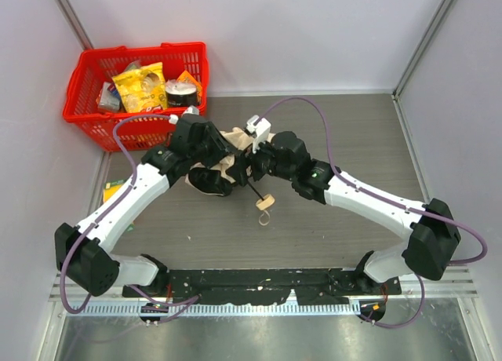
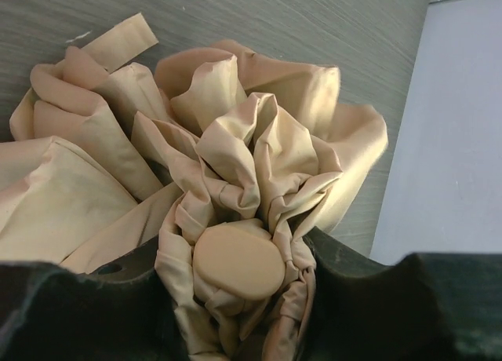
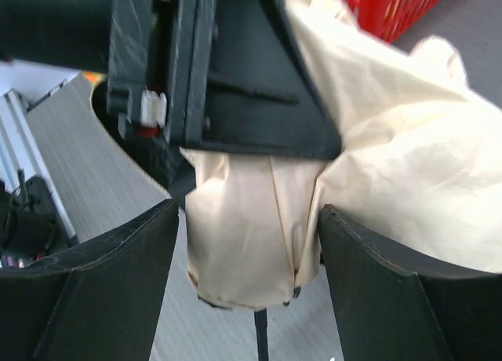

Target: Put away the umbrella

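The umbrella point(image 1: 234, 145) is held up above the table as a crumpled pale beige bundle. Its thin black shaft point(image 1: 256, 188) runs toward me to the cream handle point(image 1: 266, 201) with its loop cord point(image 1: 263, 217). My left gripper point(image 1: 213, 173) is shut on the canopy's top end. In the left wrist view the round beige cap point(image 2: 239, 260) and bunched fabric sit between its jaws point(image 2: 239, 255). My right gripper point(image 1: 252, 163) is closed around the canopy's lower end point(image 3: 251, 243), with the fabric filling the gap between its fingers point(image 3: 102, 290) and the shaft point(image 3: 260, 337) coming out below.
A red basket point(image 1: 85, 102) with snack packets stands at the back left, close to the left arm. A yellow item point(image 1: 114, 191) lies at the table's left edge. Pale walls close in on the left, back and right.
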Tool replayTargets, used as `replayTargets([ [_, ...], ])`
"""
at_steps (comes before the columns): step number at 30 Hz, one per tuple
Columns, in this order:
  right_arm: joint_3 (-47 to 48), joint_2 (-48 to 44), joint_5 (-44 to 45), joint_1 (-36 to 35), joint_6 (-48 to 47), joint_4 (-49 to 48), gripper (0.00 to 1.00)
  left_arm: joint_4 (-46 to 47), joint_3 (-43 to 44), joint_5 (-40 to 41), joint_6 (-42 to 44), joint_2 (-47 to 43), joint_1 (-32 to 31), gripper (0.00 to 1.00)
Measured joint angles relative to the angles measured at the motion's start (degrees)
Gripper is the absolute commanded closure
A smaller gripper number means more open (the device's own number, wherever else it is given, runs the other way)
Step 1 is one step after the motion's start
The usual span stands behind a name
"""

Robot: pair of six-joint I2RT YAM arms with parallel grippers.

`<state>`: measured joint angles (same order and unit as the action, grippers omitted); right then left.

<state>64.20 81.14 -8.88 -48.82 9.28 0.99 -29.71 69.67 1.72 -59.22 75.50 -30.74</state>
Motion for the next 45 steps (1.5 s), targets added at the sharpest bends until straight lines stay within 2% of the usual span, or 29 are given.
replayTargets([
  [11,4.17,4.52,16.31,-3.89,-5.18,-2.71,0.24,0.74,-0.92,-0.33,-6.60,-0.57,0.00,1.00],
  [18,4.48,5.46,21.14,-5.49,-6.99,-0.98,0.22,-0.61,-1.05,0.24,-6.36,-0.57,0.11,1.00],
  [31,-0.83,4.37,13.44,-2.95,-7.23,-0.94,0.23,-0.70,-1.81,-2.40,-3.41,-0.94,0.00,1.00],
  [36,0.63,5.40,12.59,-2.62,-7.15,-0.28,0.33,1.86,-3.89,-3.85,-4.50,-2.58,0.13,1.00],
  [39,1.05,6.23,12.07,-2.21,-6.47,-1.07,0.47,3.23,-4.70,-4.39,-5.16,-3.15,0.28,1.00],
  [41,0.52,6.23,11.45,-1.92,-6.32,-2.21,0.51,5.01,-5.73,-4.87,-5.73,-3.69,0.44,1.00],
  [42,0.28,6.23,11.21,-1.86,-6.36,-2.75,0.51,5.81,-6.25,-5.03,-6.01,-4.00,0.46,1.00],
  [43,-0.39,6.19,10.73,-1.81,-6.78,-3.91,0.44,6.29,-6.64,-5.20,-6.14,-4.24,0.52,1.00],
  [45,-1.60,5.97,10.29,-1.81,-7.65,-5.66,0.39,6.40,-7.02,-5.68,-6.23,-4.33,0.66,1.00],
])
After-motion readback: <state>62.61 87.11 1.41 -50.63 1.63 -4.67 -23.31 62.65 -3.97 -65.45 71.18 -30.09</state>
